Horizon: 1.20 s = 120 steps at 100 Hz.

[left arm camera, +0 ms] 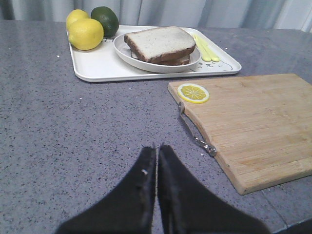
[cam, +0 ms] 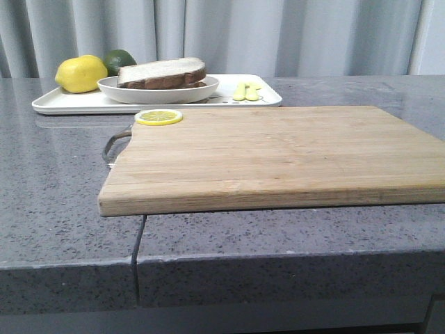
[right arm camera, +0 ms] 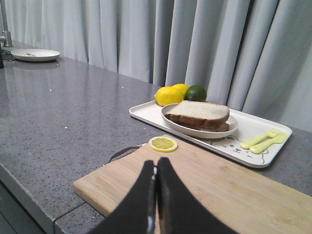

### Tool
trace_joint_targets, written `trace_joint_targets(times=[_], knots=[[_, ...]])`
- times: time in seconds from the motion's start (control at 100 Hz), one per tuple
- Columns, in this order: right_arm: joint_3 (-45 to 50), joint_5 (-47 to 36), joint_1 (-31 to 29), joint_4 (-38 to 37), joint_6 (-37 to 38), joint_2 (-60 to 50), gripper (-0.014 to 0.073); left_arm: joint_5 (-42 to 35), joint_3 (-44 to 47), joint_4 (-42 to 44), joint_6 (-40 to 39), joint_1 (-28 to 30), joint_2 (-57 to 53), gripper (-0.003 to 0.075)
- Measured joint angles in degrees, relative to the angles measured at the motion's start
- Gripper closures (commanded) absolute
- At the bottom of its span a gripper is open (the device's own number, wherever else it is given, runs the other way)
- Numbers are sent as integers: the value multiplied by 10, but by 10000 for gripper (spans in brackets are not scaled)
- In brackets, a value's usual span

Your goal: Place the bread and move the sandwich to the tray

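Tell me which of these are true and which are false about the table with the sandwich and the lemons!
1. The sandwich sits in a plate on the tray. True.
2. The lemon slice lies on the tray. False: it lies on a corner of the cutting board.
3. Both grippers are shut and hold nothing. True: the left gripper and the right gripper have their fingers together.
4. The lime is on the cutting board. False: it is on the tray, behind the lemons.
5. A yellow fork and spoon lie on the tray. True.
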Motion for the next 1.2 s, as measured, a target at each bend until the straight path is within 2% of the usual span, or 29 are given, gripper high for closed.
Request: trace_joint_targets(times=[0.19,0.82,0.96,1.2], knots=[[1,0,0,1,0,0,654,8,22,-1,0,0,-41,740],[1,0,0,1,0,0,654,2,34,8,0,0,-42,740],[1,0,0,2,0,0,654,-71,71,59,-2,0,-51,740],[1,0,0,2,0,0,654,-289,191,155,-74,0,-118,740]])
